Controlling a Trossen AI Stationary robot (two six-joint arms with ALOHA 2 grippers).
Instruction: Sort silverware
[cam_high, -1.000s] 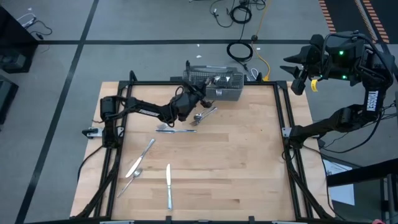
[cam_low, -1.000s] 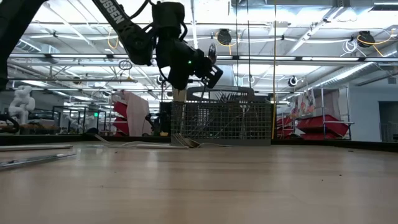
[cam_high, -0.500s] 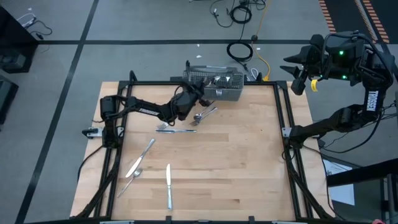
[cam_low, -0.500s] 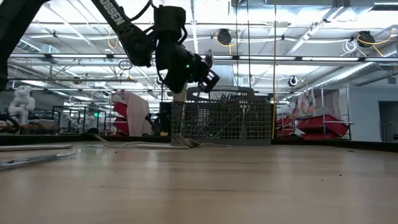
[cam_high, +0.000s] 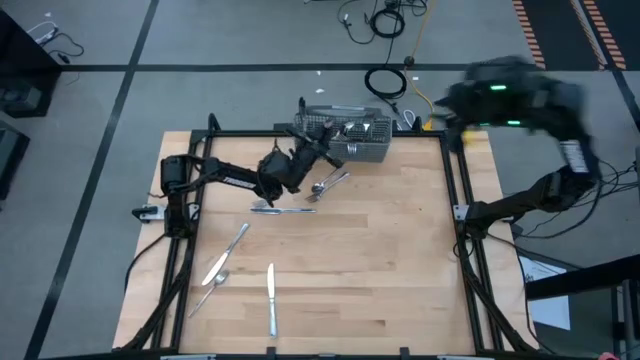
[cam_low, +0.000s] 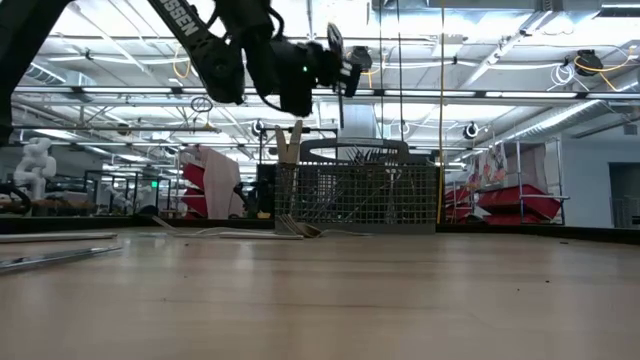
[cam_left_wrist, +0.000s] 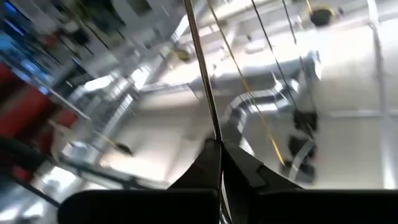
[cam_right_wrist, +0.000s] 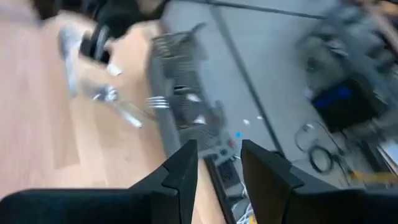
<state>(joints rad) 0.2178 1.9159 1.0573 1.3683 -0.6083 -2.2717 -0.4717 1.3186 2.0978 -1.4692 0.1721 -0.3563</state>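
I am viewing two arms built from matte black jointed links. The left arm (cam_high: 235, 178) is showing white lettering along one link in the low view, of which only the ending "SSEN" is appearing in frame, and a small green indicator light near its wrist. Its base housing is appearing as a black block at the table edge. The left gripper (cam_left_wrist: 219, 152) is presenting two dark tapered fingers meeting at a narrow point. The right arm (cam_high: 540, 190) is showing green lights glowing on its blurred upper housing. The right gripper (cam_right_wrist: 219, 163) is presenting two black, angular fingers (cam_right_wrist: 183, 165).
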